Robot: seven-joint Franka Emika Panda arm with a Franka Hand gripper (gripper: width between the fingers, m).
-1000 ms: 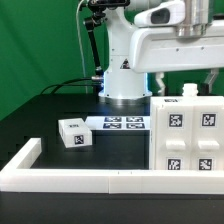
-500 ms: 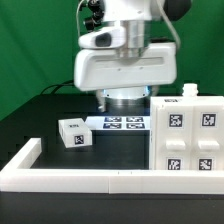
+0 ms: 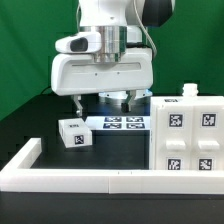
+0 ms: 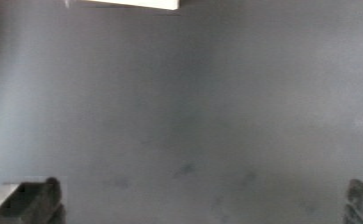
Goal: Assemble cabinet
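Approach-to-pick step, I judged. Gripper [image 4: 199,200] hung wide open and empty. In the exterior view, small block [image 3: 73,133] sat at its 8 o'clock, cabinet body [image 3: 190,135] at 4. Next move needed centring over the block, then descent.

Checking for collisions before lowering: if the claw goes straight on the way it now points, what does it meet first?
Probably the bare black table. Between the fingertips of the open claw, the wrist view shows only dark surface, with no part in the line. How far off it lies cannot be told.
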